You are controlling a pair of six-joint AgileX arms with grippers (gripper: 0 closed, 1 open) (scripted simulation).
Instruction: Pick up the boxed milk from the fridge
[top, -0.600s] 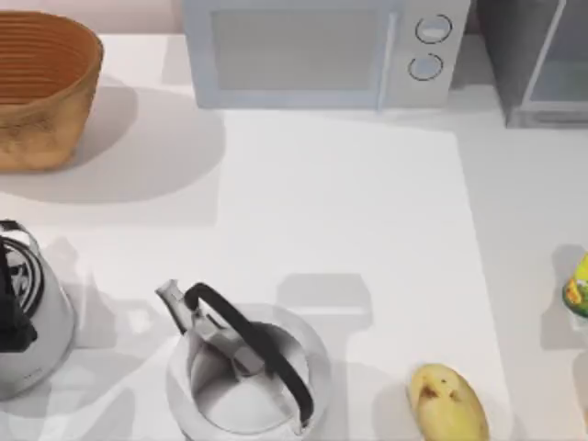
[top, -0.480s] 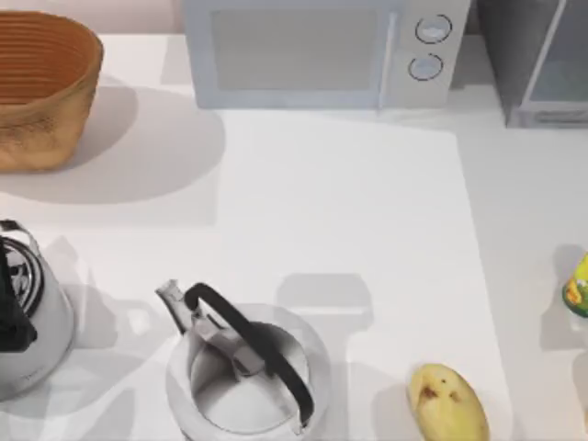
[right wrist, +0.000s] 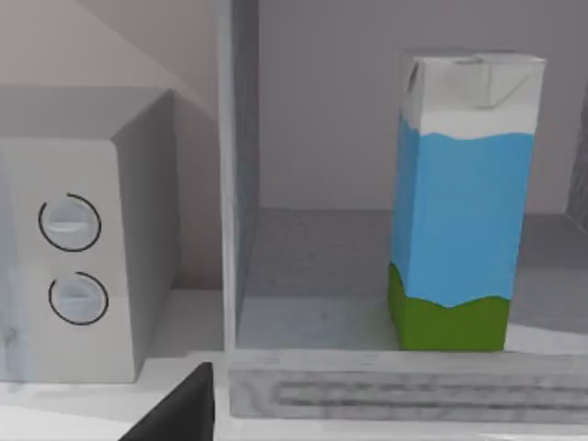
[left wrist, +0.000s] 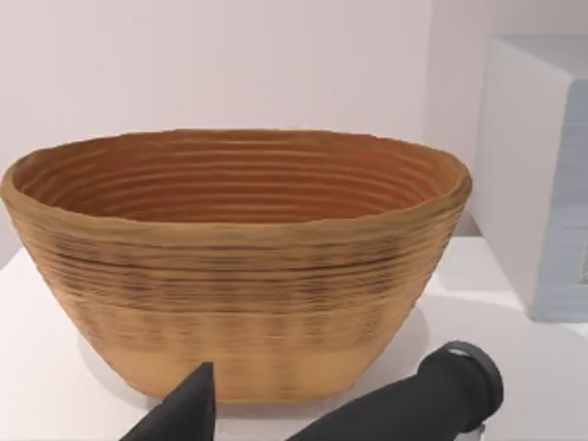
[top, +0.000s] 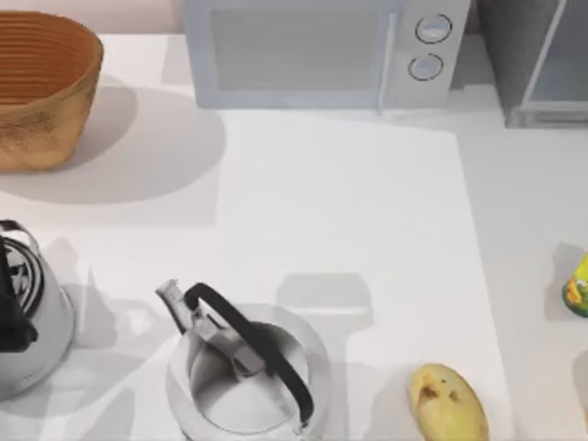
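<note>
Right gripper finger [right wrist: 179,409]: fridge [right wrist: 367,165] cavity lying open ahead of it; boxed milk [right wrist: 457,202] standing upright inside, bare floor showing on its microwave side. Raised door sill [right wrist: 404,395] crossing between finger and carton; microwave [right wrist: 87,239] flanking the opening.

The small yellow-green container [top: 578,287] at the desk's right edge sits where it was before, and its shadow on the desk [top: 367,202] reaches less far left.
</note>
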